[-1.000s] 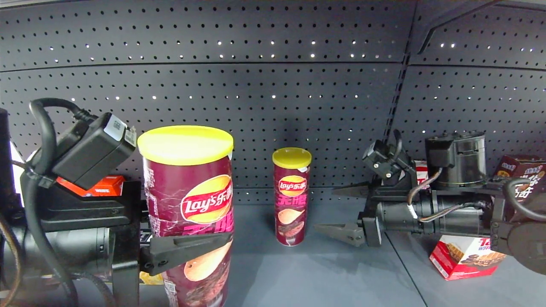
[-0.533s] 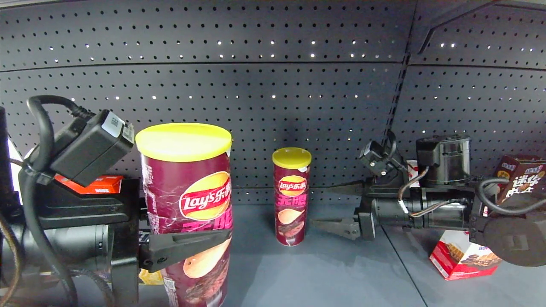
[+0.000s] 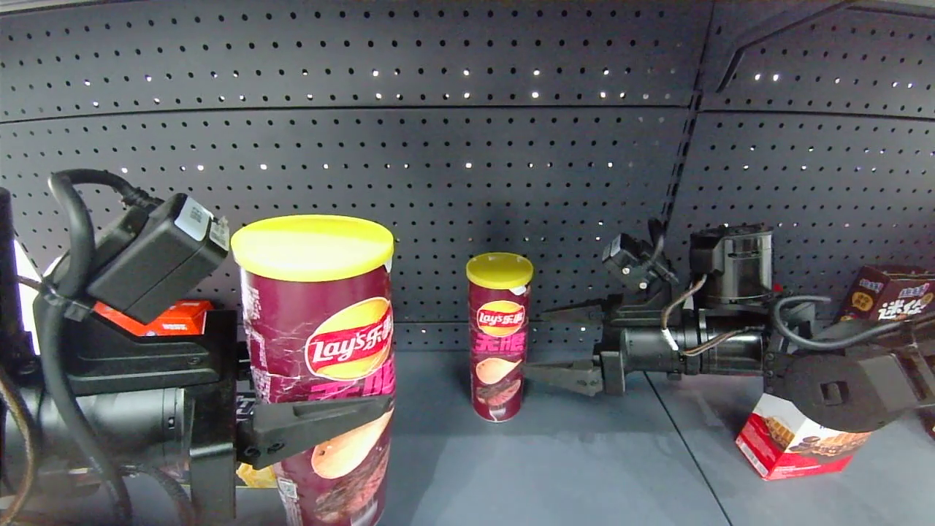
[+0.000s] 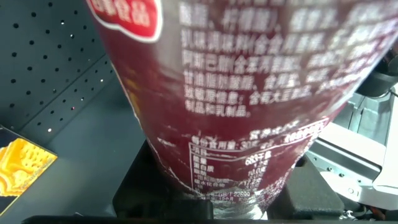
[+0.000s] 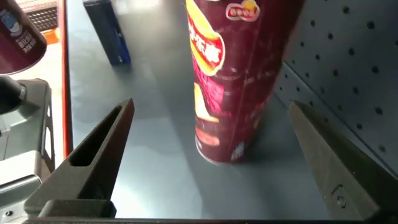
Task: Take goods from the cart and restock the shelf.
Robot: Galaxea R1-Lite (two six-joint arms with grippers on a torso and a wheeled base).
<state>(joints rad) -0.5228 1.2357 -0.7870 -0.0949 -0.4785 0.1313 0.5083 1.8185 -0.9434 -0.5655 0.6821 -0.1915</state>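
Maroon card with a yellow lid: the held can stands upright in the left claw. The claw is clamped on the can's lower body, with one finger across the front and the other behind. The can's base is out of frame, so contact with the shelf cannot be confirmed.

A second, identical shelf can stands well ahead of the left claw, close to the pegboard.

The right claw is spread wide and carries nothing. Its tips lie just beside the shelf can. In the right wrist view the shelf can sits just ahead of the gap, nearer the pegboard-side finger. A red-and-white box lies behind the right claw, under its arm.

Probable faults:
- Tipping. The shelf can is tall and narrow. An off-centre approach by the right claw would likely strike it with one finger and topple it.
- Collision. Placing the held can too close ahead of the left claw could knock the shelf can or foul the right claw.
- Crushing. The thin card wall may dent under excess grip.
- Early release. Opening before the base is seated could drop the held can.
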